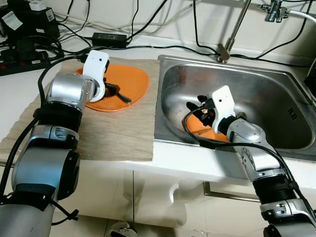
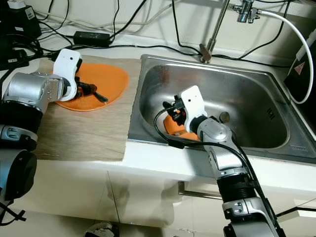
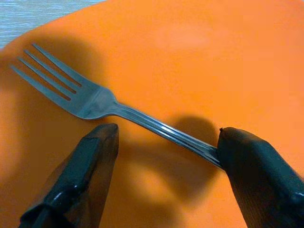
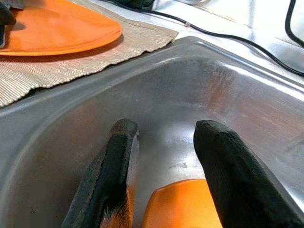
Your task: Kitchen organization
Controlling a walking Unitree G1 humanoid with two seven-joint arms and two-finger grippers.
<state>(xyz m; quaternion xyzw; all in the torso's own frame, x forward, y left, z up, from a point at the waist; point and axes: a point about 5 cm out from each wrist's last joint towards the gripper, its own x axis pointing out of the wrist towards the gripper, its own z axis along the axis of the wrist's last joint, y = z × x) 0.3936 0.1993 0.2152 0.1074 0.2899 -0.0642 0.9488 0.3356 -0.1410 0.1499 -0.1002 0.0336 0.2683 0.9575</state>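
Now left fingers [image 3: 90, 161] straddle fork [image 3: 95, 102] on plate [image 3: 199, 47].

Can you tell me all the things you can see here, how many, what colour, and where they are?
Flat orange plate: one, orange, on the mat left of the sink.
Metal fork: one, silver, lying on the plate.
Woven beige mat: one, beige, on the white counter.
Steel sink: one, silver, set in the counter.
Orange dish: one, orange, in the sink's front left corner.
Power cables: several, black, behind the mat and sink.
Left hand: one, black fingers open astride the fork handle.
Right hand: one, black fingers open above the orange dish.
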